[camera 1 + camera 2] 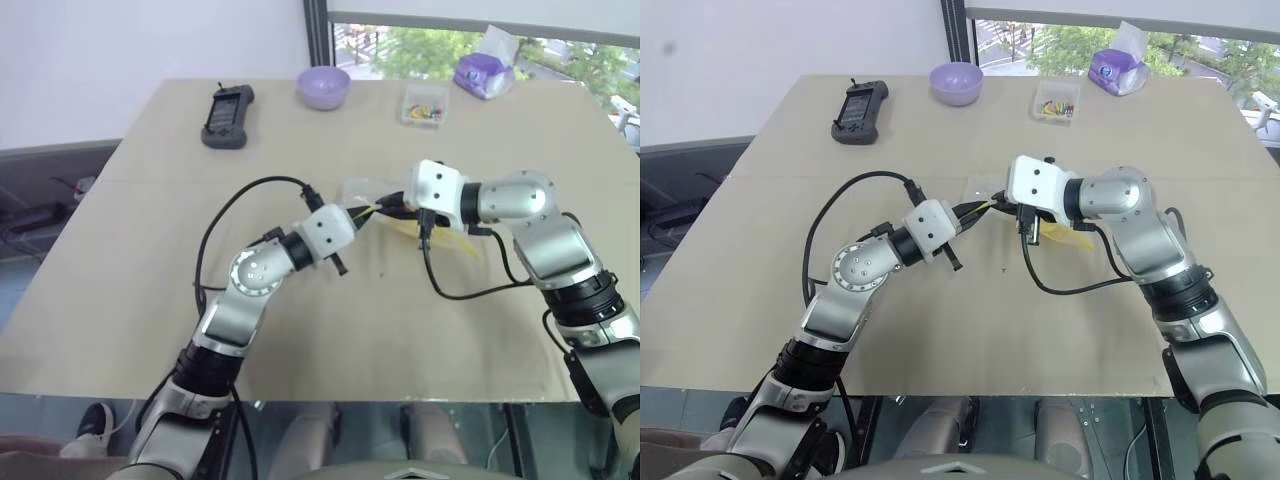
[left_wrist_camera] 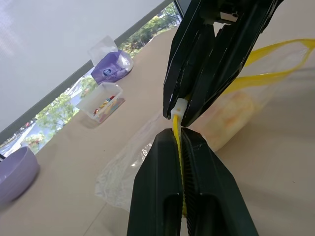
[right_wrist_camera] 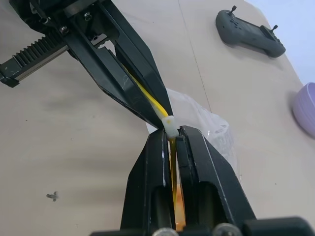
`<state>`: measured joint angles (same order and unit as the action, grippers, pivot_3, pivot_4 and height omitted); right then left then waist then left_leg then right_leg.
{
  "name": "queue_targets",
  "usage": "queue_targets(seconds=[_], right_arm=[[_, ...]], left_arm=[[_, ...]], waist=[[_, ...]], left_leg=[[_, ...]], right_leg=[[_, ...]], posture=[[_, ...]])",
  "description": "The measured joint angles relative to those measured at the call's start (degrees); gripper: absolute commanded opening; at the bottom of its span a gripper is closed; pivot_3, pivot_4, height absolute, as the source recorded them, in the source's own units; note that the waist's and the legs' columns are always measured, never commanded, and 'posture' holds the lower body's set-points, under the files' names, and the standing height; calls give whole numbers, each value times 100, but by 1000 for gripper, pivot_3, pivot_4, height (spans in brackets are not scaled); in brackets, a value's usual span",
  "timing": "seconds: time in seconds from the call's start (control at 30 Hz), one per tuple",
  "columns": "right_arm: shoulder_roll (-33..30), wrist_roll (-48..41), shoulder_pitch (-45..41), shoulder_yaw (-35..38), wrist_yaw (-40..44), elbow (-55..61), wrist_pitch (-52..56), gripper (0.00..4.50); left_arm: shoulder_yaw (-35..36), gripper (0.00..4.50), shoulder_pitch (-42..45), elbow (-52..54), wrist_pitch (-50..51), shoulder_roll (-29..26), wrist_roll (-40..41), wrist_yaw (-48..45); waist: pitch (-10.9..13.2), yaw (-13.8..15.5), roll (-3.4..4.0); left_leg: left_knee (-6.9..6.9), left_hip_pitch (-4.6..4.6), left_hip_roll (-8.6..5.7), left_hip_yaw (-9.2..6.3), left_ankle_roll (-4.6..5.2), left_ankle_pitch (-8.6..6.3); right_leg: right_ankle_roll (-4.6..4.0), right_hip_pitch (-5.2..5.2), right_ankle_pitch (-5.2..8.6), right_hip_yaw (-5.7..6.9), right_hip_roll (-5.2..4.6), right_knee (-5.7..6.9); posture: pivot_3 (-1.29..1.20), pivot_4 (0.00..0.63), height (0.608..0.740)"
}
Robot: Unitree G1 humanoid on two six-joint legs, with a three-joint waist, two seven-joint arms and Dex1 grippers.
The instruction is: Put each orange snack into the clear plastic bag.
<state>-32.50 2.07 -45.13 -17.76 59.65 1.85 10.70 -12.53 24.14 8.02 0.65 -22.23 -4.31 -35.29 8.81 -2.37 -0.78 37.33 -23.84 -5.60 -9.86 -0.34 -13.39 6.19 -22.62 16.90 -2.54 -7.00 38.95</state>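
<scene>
The clear plastic bag point(image 2: 128, 167) lies crinkled at mid-table, lifted by its yellow zip strip point(image 2: 275, 46). My left gripper point(image 2: 178, 135) is shut on that strip, and my right gripper point(image 3: 171, 133) is shut on it too, tip to tip with the left. A small white zip slider point(image 3: 169, 123) sits on the strip between the two sets of fingertips. In the left eye view both grippers meet above the bag point(image 1: 362, 190). An orange snack point(image 2: 235, 110) shows as an orange-yellow shape inside the bag, behind the right gripper's fingers point(image 2: 211, 73).
At the far side of the table point(image 1: 150, 300) stand a black controller point(image 1: 228, 115), a purple bowl point(image 1: 323, 86), a small clear box of colourful bits point(image 1: 424, 105) and a purple tissue pack point(image 1: 483, 72). Black cables loop from both wrists over the table.
</scene>
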Motion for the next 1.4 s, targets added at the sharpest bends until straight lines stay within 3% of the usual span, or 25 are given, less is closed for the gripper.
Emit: queue_targets(seconds=[0.13, 0.5, 0.63, 1.4], right_arm=[[3, 20, -44, 8, -11, -26, -104, 1761], [29, 19, -79, 15, -1, -60, -118, 1761], [28, 14, -70, -25, 72, -59, -161, 56], [-148, 54, 51, -34, 118, 146, -75, 56]], left_arm=[[-8, 0, -22, 0, 1, -3, -1, -7], [-10, 0, -36, -1, 1, -5, -1, -14], [6, 0, -35, 0, 0, 0, 0, 4], [-56, 0, -35, 0, -143, -95, -149, 30]], waist=[[0, -1, 0], [0, 0, 0], [0, -1, 0], [0, 1, 0]], left_leg=[[0, 0, 0, 0, 0, 0], [0, 0, 0, 0, 0, 0], [0, 0, 0, 0, 0, 0], [-1, 0, 0, 0, 0, 0]], right_leg=[[0, 0, 0, 0, 0, 0], [0, 0, 0, 0, 0, 0], [0, 0, 0, 0, 0, 0], [0, 0, 0, 0, 0, 0]], posture=[[0, 150, 740], [0, 150, 740], [0, 150, 740], [0, 150, 740]])
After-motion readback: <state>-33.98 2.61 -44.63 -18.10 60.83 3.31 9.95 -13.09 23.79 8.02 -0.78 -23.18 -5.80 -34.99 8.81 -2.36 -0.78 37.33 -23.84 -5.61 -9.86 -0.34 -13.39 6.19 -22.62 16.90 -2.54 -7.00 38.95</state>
